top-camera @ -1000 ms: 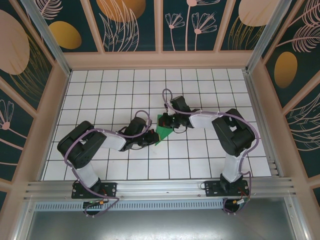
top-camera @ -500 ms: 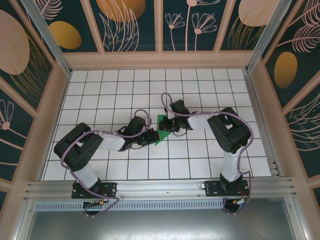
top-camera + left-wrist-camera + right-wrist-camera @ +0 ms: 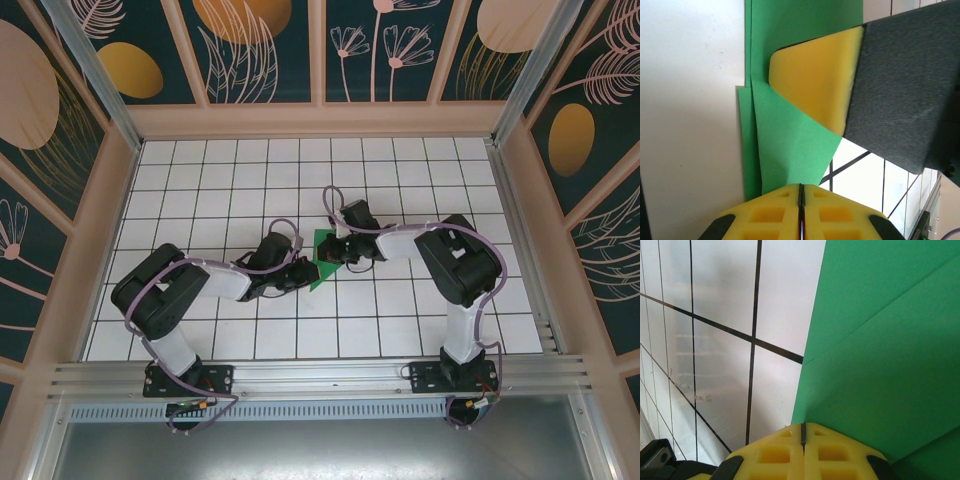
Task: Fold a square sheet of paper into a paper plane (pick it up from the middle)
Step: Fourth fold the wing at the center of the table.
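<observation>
left arm point(image 3: 190, 280): elbow out to the left, forearm reaching right to mid-table. Pose barely off from a second ago.
left gripper point(image 3: 303, 272): fingers almost closed, with a thin gap at the seam in its wrist view point(image 3: 801, 192). The tips sit at the paper's left side, and the sheet runs up to and under them. Can't tell whether it pinches a layer or just presses down. Same spot as a second ago, give or take.
green paper point(image 3: 324, 243): mid-table, between the two grippers, lying flat. Already folded: the wrist views show crease lines point(image 3: 890, 340) and an overlapping layer point(image 3: 790, 145). From above it narrows toward the near edge. It hasn't shifted on the grid. About as much green shows from above as a second ago.
right gripper point(image 3: 338, 250): fingers closed, seam tight in its wrist view point(image 3: 802, 432), tips on the paper. In the left wrist view one of its yellow pads point(image 3: 815, 75) lies on the sheet. A second ago it sat in almost the same place. It has since barely moved, with no visible change over the last half second.
right arm point(image 3: 455, 265): elbow pulled in to the left versus a second ago, steady since.
table point(image 3: 200, 200): white tiles, dark grid lines.
</observation>
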`<action>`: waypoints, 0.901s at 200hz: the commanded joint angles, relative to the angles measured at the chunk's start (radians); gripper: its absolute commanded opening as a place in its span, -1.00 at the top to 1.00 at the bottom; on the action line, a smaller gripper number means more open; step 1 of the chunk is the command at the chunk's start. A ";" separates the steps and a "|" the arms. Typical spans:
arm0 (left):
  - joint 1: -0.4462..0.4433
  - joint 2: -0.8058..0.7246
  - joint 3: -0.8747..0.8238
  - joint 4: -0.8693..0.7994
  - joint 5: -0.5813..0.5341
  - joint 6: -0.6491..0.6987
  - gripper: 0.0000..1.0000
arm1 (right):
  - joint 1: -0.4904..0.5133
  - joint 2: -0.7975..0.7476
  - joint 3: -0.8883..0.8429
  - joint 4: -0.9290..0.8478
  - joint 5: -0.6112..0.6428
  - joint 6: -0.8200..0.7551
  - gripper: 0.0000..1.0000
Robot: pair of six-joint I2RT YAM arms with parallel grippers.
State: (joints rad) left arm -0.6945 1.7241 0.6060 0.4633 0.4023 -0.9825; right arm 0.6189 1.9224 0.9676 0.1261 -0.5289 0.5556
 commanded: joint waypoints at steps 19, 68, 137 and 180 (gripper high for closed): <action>0.003 0.023 -0.023 0.049 0.044 -0.030 0.78 | 0.003 -0.059 -0.040 0.001 -0.051 -0.004 0.94; 0.004 0.021 -0.043 0.050 0.031 -0.041 0.78 | 0.011 -0.078 -0.056 0.005 -0.071 0.010 0.88; 0.003 0.020 -0.063 0.059 0.023 -0.053 0.78 | 0.018 -0.022 -0.062 0.004 -0.059 0.017 0.87; -0.009 0.004 -0.084 0.038 0.054 -0.046 0.82 | 0.018 0.030 -0.038 -0.057 0.011 0.015 0.90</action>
State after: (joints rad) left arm -0.6937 1.7329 0.5522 0.5373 0.4309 -1.0267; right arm 0.6296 1.8988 0.9222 0.1265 -0.5758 0.5644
